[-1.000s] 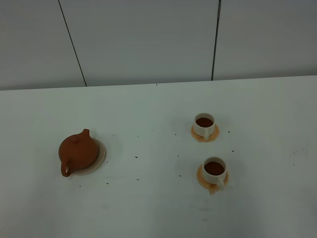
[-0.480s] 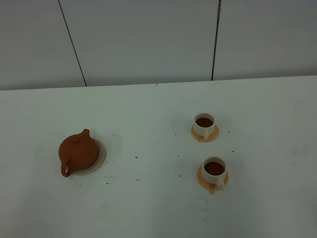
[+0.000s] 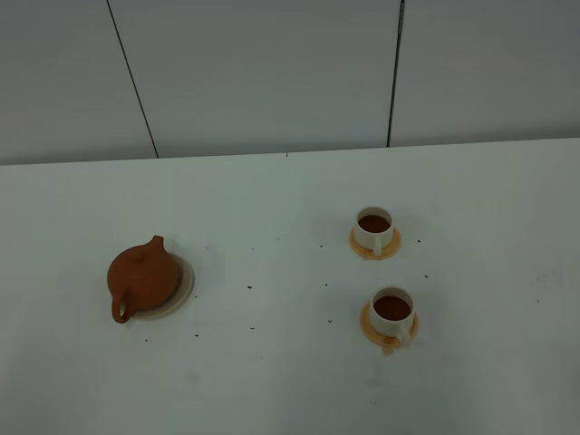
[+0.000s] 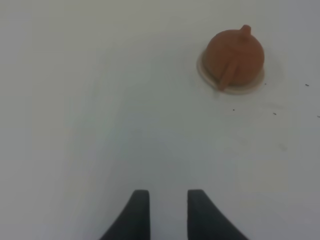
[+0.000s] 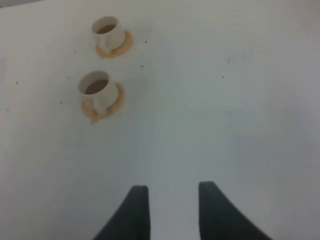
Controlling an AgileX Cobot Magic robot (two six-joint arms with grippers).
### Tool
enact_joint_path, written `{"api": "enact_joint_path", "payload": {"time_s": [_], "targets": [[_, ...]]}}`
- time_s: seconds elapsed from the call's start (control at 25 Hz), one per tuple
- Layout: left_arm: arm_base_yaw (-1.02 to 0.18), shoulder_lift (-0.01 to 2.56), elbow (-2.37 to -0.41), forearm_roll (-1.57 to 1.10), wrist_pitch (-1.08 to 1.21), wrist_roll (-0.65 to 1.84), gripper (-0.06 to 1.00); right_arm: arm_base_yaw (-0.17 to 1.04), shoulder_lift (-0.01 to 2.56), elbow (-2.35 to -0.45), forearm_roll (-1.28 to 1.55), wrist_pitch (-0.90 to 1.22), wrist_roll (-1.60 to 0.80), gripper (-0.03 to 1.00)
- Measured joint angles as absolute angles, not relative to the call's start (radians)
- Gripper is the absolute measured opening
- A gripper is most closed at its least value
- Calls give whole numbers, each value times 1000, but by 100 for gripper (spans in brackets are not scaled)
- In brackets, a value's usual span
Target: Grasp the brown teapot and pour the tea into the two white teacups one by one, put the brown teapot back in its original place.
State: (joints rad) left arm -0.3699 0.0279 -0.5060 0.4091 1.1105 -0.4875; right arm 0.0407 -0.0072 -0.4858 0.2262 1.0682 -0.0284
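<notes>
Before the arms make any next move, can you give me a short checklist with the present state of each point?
1. Teapot back on its plate, upright: ok.
2. Far cup holds tea, stands on its saucer: ok.
3. Near cup holds tea, stands on its saucer: ok.
4. Left gripper empty, jaws apart, well clear of the teapot: ok.
5. Right gripper empty, jaws apart, clear of both cups: ok.
6. Table clean: not ok, small dark specks lie between teapot and cups.
</notes>
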Motion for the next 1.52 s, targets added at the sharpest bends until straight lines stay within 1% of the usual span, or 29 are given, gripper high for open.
{"api": "enact_joint_path", "payload": {"time_s": [0.32, 0.4, 0.64, 0.8, 0.92, 1.52], "targets": [[-357, 28, -506, 300, 1090, -387, 25, 41, -7, -486, 226, 1068, -29, 24], [-314, 28, -506, 253, 1081, -338, 25, 41, -7, -486, 226, 1068, -29, 24], [-78, 28, -506, 123, 1059, -167, 25, 41, -7, -486, 226, 1068, -29, 24], [-5, 28, -506, 86, 1059, -98, 25, 41, -7, -486, 226, 1068, -29, 24], [10, 28, -506, 84, 1059, -83, 25, 41, -7, -486, 226, 1068, -29, 24], [10, 28, -506, 83, 1059, -82, 25, 41, -7, -486, 226, 1068, -30, 24]]}}
